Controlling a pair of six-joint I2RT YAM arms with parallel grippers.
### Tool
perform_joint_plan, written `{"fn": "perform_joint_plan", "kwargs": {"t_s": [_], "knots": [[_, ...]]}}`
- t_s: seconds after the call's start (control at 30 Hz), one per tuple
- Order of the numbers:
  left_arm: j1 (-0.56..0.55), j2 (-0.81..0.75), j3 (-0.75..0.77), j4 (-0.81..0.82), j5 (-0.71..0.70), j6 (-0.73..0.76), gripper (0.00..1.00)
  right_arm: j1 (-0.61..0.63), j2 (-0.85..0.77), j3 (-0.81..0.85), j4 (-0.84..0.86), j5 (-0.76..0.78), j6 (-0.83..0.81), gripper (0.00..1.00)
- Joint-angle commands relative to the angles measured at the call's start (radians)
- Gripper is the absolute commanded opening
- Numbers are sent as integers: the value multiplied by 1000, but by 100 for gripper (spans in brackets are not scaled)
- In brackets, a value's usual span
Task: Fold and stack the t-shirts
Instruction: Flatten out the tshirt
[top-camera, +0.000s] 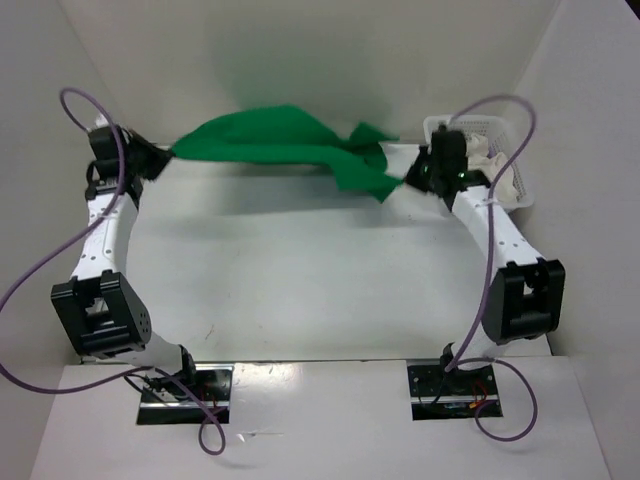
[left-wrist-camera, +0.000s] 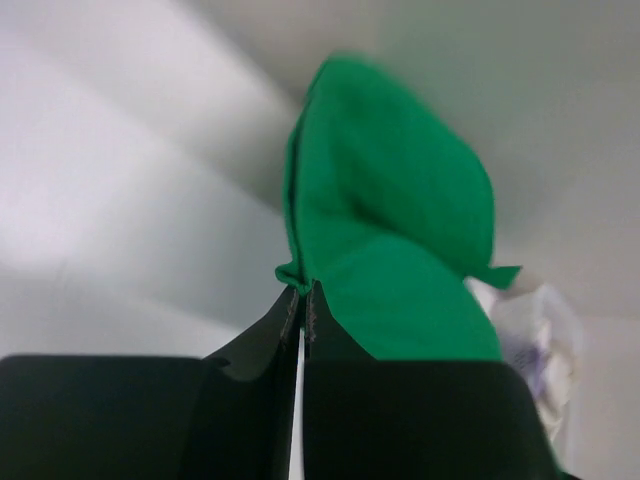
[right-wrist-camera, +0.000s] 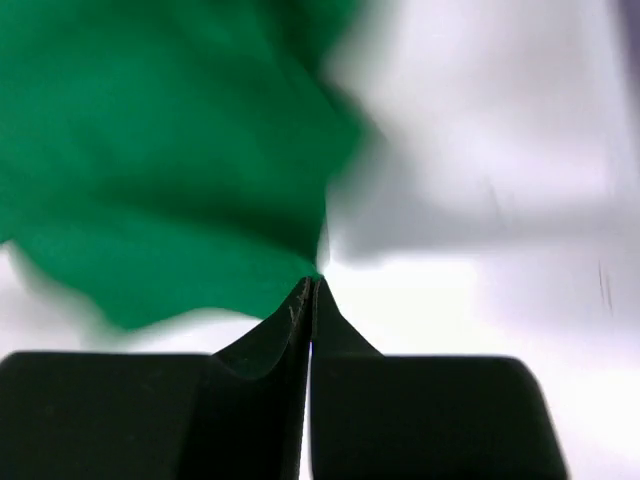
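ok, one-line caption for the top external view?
Left tool and right tool hold the green t-shirt stretched between them above the table, white basket far right.

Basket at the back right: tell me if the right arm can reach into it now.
Probably not yet. The basket sits right beside the right tool, but that tool is shut on the green t-shirt stretched across to the left tool.
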Motion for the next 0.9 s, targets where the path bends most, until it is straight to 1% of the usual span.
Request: {"fn": "perform_joint_plan", "kwargs": {"t_s": [0.0,0.03,0.07,0.13,0.17,0.27,0.33,0.37,0.4,0.43,0.5,0.53,0.6,0.63,0.67,0.73,0.77,0.8,0.83,0.87], "knots": [[-6,-110,-208,66,-12,75,0,-6,-100,-280,-2,-54,19,0],[-6,-123,-332,75,-33,76,0,-6,-112,-327,-2,-65,33,0],[-6,-133,-389,75,-42,85,0,-6,-142,-409,-2,-75,42,0],[-6,-146,-519,60,-70,94,0,-6,-172,-465,-25,-95,56,0],[-6,-146,-549,60,-70,94,0,-6,-186,-482,-40,-109,56,0],[-6,-186,-595,-14,-70,82,0,-6,-247,-516,-135,-118,79,0],[-6,-215,-595,-93,-70,82,0,-6,-287,-516,-175,-160,105,0],[6,-233,-595,-121,-91,82,0,-6,-298,-516,-197,-170,105,0],[17,-268,-586,-149,-92,94,0,-6,-307,-516,-247,-183,114,0],[17,-284,-586,-210,-102,103,0,-6,-333,-516,-272,-206,114,0],[26,-337,-586,-264,-113,115,0,-6,-380,-542,-334,-215,132,0],[26,-357,-586,-308,-113,129,0,-6,-432,-542,-358,-224,132,0],[26,-413,-607,-326,-76,129,0,-6,-474,-562,-382,-224,142,0],[26,-413,-594,-307,-47,103,0,-17,-485,-538,-372,-224,128,0],[26,-413,-506,-295,9,94,0,-17,-468,-495,-372,-224,128,0],[26,-362,-351,-312,46,79,0,-17,-421,-353,-372,-214,108,0],[26,-318,-266,-324,68,79,0,-17,-379,-176,-372,-200,90,0],[26,-301,-185,-345,95,70,0,-17,-368,-89,-372,-189,80,0],[26,-290,-46,-345,108,69,0,-17,-350,79,-381,-175,70,0],[26,-276,16,-345,122,51,0,-17,-336,166,-396,-158,57,0]]}}
